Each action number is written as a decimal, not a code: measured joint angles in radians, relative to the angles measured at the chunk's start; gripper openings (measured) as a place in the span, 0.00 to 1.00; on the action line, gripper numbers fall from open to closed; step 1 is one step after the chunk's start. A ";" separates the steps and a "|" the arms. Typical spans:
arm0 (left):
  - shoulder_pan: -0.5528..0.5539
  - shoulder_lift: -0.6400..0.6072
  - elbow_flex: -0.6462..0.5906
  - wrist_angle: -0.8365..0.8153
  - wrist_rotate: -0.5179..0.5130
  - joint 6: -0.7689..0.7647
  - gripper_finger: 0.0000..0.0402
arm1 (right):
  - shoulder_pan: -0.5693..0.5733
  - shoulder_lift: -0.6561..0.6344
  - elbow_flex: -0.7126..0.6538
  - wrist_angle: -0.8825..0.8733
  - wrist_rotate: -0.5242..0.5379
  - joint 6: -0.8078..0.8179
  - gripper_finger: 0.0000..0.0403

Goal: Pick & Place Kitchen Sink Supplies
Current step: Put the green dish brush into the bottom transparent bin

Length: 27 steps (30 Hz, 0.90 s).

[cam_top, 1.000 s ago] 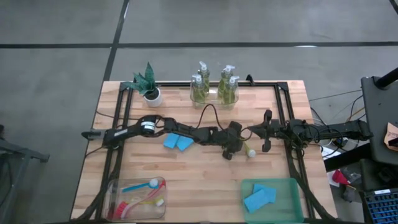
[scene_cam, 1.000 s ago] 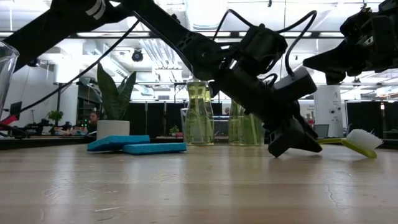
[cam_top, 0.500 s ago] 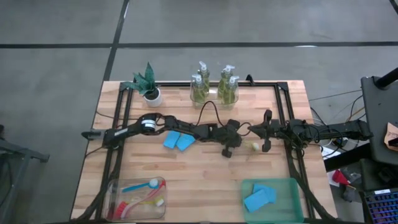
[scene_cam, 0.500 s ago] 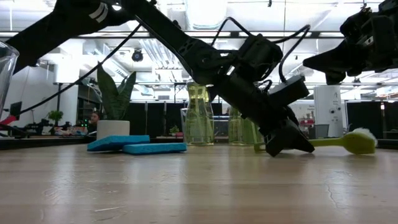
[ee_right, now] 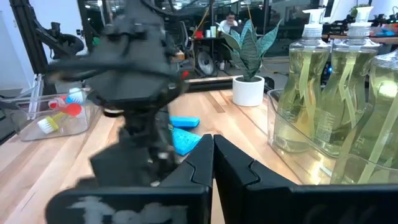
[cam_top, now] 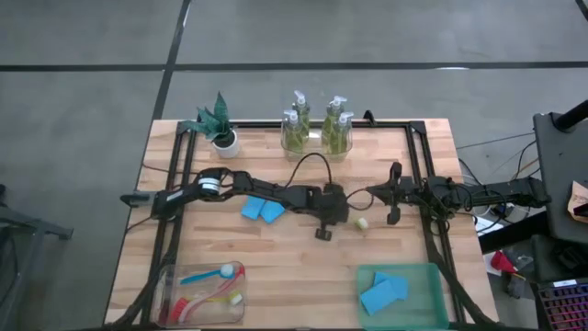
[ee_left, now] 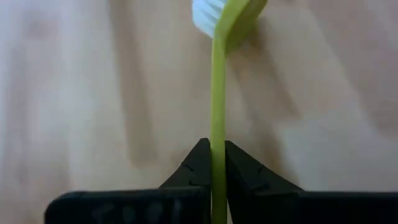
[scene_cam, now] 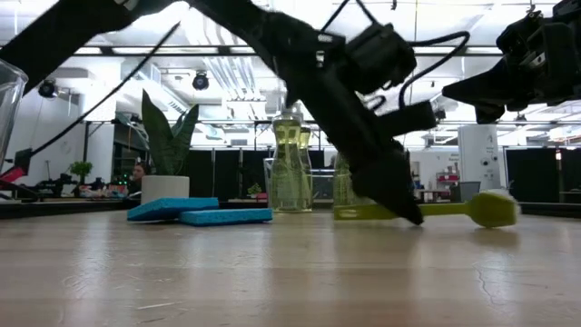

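**Left hand clamped on yellow-green brush at mid-tabletop**

Presently the left hand (ee_left: 211, 163) is clenched on the thin handle of the yellow-green dish brush (ee_left: 217, 93), the fingers (ee_left: 193, 165) pressed against it on both sides. In the low view the brush (scene_cam: 427, 210) lies nearly flat on the tabletop (scene_cam: 272, 272), its white-bristled head pointing away from the hand. Seen from above, the left hand (cam_top: 323, 230) sits near the tabletop's centre, with the brush head (cam_top: 363, 222) just beside it.

The right hand (cam_top: 393, 195) waits nearby, fingers pressed together, grasping nothing.

Two blue sponges (cam_top: 262, 211) lie beside the left arm. Four soap bottles (cam_top: 317, 129) stand at the far edge. A clear bin (cam_top: 202, 292) holds other brushes; a green bin (cam_top: 401, 291) holds two sponges.
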 joint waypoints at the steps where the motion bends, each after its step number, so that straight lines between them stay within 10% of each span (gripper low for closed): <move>1: -0.007 -0.019 0.000 -0.052 0.003 -0.016 0.06 | 0.000 0.000 0.000 0.000 0.001 0.001 0.02; 12: -0.116 -0.193 -0.003 -0.576 0.014 -0.174 0.04 | 0.000 0.000 0.000 0.000 0.000 0.001 0.02; 27: -0.350 -0.572 -0.125 -0.743 0.023 -0.505 0.05 | 0.000 0.001 0.000 0.000 0.000 0.000 0.02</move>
